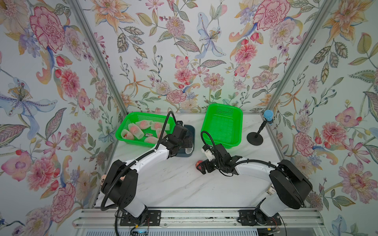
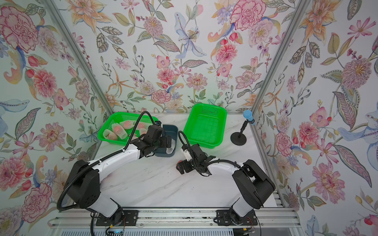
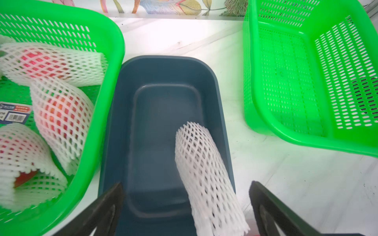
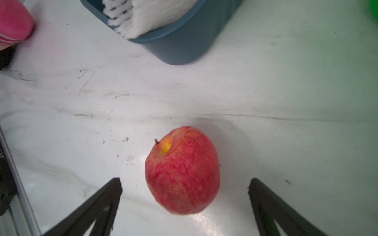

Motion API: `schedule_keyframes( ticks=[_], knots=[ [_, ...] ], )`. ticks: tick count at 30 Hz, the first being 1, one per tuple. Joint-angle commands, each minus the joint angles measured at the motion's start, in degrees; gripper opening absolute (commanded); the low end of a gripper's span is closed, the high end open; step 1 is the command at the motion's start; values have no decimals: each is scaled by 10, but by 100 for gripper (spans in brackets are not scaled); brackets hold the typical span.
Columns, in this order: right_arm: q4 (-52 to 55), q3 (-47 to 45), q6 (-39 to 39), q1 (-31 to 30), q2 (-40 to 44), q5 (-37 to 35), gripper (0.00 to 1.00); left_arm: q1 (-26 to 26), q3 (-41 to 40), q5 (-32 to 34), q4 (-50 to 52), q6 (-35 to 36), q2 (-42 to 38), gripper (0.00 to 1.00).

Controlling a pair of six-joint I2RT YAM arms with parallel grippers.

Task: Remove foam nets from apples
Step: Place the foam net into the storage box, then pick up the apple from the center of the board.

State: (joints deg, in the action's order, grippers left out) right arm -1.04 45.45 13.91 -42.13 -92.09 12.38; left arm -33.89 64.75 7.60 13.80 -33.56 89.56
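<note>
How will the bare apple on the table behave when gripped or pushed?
The bare apple is round and lies on the smooth table, so a nudge would likely roll it. It looks wrinkled and maybe a little soft, but the open right gripper may squeeze it out if off-centre.

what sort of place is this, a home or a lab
Probably a robot test booth, not a home: left arm and right arm bolted to an aluminium rail, floral panels in metal framing, marble-look tabletop.
</note>
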Motion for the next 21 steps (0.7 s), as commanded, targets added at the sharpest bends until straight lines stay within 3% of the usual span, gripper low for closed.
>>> schedule_keyframes(
  ticks=[1,13,21],
  knots=[
    [14,29,-13,-8,-28,-41,99,12,-14,-14,35,24,-32,99],
    [52,70,-32,-27,-70,-61,93,41,-60,-13,47,34,-106,99],
    [74,67,-36,-34,-57,-63,76,57,-91,-19,49,38,-135,99]
  ],
)
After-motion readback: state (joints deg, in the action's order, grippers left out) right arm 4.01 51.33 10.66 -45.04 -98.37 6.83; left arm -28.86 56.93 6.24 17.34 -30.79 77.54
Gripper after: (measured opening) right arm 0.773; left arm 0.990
